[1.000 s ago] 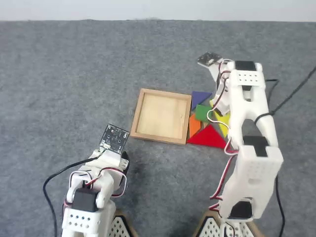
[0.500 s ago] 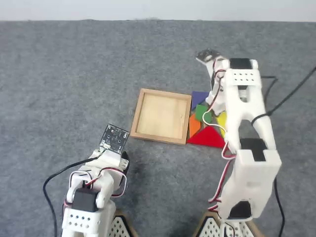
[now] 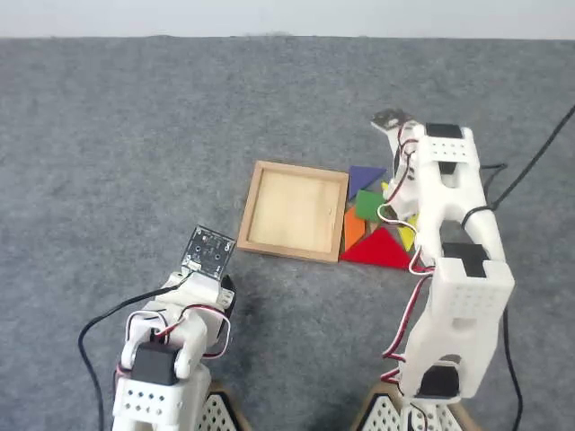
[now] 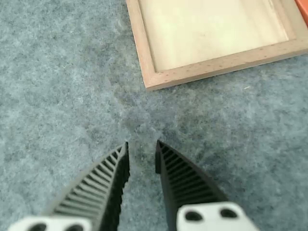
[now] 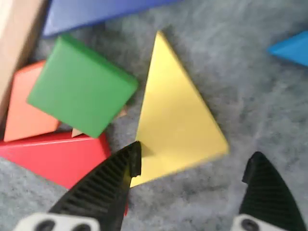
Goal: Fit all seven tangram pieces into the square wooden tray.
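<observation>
While the right gripper (image 5: 195, 161) hung wide open across the yellow triangle (image 5: 175, 120), the square wooden tray (image 3: 252, 202) lay empty just beside the pieces.
The triangle was thin and smooth on fuzzy grey felt (image 3: 135, 135), so the ribbed jaws might slip off it or nudge the red triangle (image 5: 57, 156) or green square (image 5: 82, 84). The left gripper (image 4: 142, 154), barely parted, held nothing.

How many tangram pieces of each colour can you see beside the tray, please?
red piece: 1
orange piece: 1
green piece: 1
yellow piece: 1
purple piece: 1
light blue piece: 1
tan piece: 1
Total: 7 in sight
</observation>
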{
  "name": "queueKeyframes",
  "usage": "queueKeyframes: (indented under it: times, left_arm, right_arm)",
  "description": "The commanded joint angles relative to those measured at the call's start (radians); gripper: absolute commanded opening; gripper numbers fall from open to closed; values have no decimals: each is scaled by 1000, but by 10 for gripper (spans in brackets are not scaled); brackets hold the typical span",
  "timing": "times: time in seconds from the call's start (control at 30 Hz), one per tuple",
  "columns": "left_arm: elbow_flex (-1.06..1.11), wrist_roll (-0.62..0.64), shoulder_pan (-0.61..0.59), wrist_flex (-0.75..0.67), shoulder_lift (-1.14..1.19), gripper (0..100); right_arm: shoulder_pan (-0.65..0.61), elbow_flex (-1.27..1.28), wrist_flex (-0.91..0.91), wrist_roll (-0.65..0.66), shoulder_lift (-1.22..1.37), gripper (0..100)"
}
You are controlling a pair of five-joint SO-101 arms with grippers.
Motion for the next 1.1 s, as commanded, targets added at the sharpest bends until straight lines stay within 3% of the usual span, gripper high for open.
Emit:
queueKeyframes:
  times: [0.0, 0.23, 0.57, 0.67, 0.9, 1.07]
  left_arm:
    - [-7, 6, 2, 5, -2, 88]
    - [-7, 6, 2, 5, -2, 88]
    - [-7, 6, 2, 5, -2, 88]
    - [-7, 6, 2, 5, -2, 88]
    - [-7, 6, 2, 5, -2, 88]
    - [-7, 6, 2, 5, -2, 88]
  right_arm:
    - [2, 31, -67, 25, -19, 344]
    - [-5, 31, -85, 25, 7, 334]
    - [-39, 15, -56, 6, -2, 61]
    - [-38, -44, 12, -34, -2, 3]
    - [-44, -316, 269, -166, -16, 6]
    - [-140, -483, 435, -304, -150, 6]
